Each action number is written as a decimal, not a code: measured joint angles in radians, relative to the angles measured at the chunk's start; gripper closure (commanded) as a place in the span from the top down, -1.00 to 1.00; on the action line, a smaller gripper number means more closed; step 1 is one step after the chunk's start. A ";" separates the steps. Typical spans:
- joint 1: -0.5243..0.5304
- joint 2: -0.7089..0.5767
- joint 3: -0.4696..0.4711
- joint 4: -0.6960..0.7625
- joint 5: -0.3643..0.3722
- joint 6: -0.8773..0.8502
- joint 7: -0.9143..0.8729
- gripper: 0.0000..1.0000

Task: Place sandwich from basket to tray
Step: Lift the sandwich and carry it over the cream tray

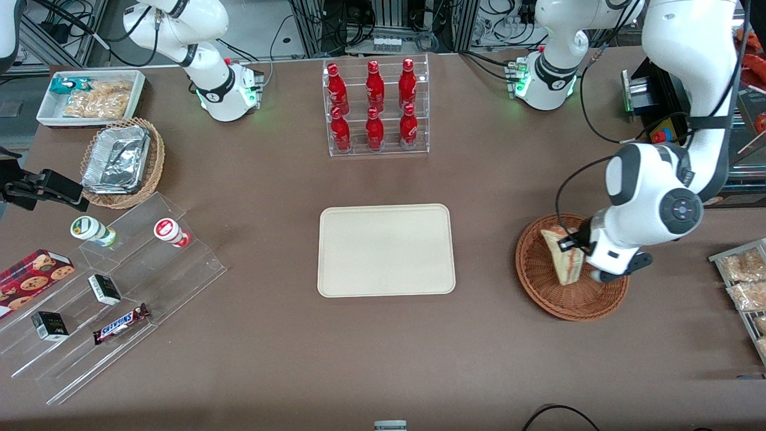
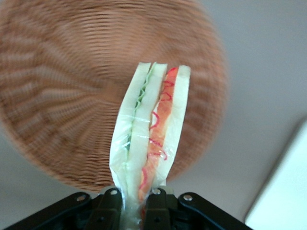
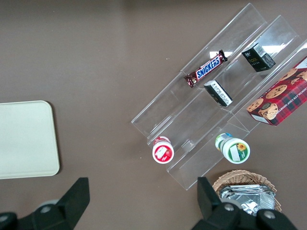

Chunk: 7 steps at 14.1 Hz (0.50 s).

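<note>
The sandwich (image 1: 564,257), a wrapped wedge of pale bread with red and green filling, hangs above the reddish-brown wicker basket (image 1: 547,287) toward the working arm's end of the table. My left gripper (image 1: 583,258) is shut on the sandwich's wrap end and holds it lifted over the basket. In the left wrist view the sandwich (image 2: 151,134) sticks out from between the black fingers (image 2: 108,206), with the basket (image 2: 72,86) below it. The gripper (image 2: 133,208) grips it at the wrap. The cream-beige tray (image 1: 386,250) lies flat at the table's middle and shows in the left wrist view (image 2: 283,191).
A clear rack of red bottles (image 1: 375,105) stands farther from the camera than the tray. Bagged snacks (image 1: 742,278) lie at the working arm's end. Toward the parked arm's end are a clear stepped stand with snacks (image 1: 114,299), a tan basket of foil containers (image 1: 122,161) and a white bin (image 1: 90,96).
</note>
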 measured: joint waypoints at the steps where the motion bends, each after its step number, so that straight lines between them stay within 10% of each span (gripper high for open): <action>1: -0.029 0.005 -0.018 0.011 0.000 -0.001 0.012 -0.78; 7: -0.274 0.139 -0.036 0.186 0.088 -0.043 -0.200 -0.83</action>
